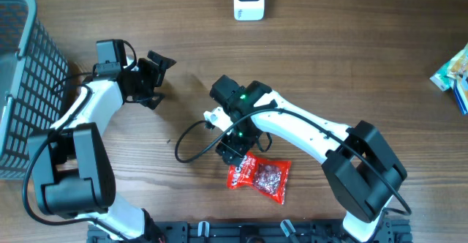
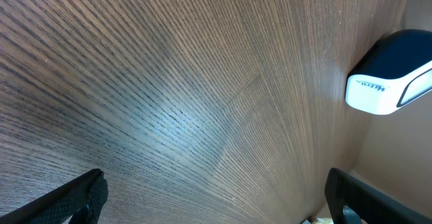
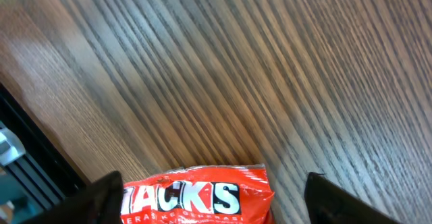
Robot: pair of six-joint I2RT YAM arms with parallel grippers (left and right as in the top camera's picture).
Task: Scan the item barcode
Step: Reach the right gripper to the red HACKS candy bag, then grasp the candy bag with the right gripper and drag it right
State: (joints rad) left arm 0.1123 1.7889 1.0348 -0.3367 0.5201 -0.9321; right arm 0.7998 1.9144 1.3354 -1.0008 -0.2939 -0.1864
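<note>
Above the table, the overhead view shows the left gripper (image 1: 156, 80) over bare wood near a grey basket (image 1: 18, 75), its jaws spread wide and holding nothing. The right gripper (image 1: 234, 152) hangs over the left end of a red snack bag (image 1: 263, 177), which lies flat near the table's (image 1: 351, 60) front edge; the gripper body hides the fingertips and part of that end. A white scanner (image 1: 248, 0) at the far edge is cut off by the frame, as are coloured packages (image 1: 457, 75) at the right border. From the left wrist, only the two dark fingers (image 2: 74, 200) of the left gripper (image 2: 214, 183) show, set far apart over wood grain, with the scanner (image 2: 388, 72) partly cropped at right. From the right wrist, the right gripper (image 3: 212, 183) stands wide, one finger to each side of the snack bag (image 3: 202, 193); whether a finger touches it cannot be told. The bag's lettering and lower part run out of the frame.
</note>
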